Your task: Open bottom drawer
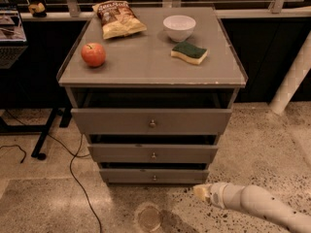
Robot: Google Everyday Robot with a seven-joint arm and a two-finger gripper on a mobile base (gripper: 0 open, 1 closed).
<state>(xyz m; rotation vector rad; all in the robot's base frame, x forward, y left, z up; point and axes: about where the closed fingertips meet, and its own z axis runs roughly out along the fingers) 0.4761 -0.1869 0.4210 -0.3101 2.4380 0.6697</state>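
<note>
The grey cabinet has three drawers. The bottom drawer (153, 176) is the shortest front, just above the floor, with a small round metal knob (154, 178). It stands slightly pulled out, like the two above it. My gripper (200, 191) comes in from the lower right on a white arm (257, 205). Its tip hangs low over the floor, a little below the bottom drawer's right corner, apart from the drawer front and the knob.
On the cabinet top (146, 64) lie an apple (93, 54), a chip bag (118, 18), a white bowl (179, 27) and a green-yellow sponge (189, 52). A black cable (77, 178) runs over the floor at left. A round mark (148, 217) shows on the floor in front.
</note>
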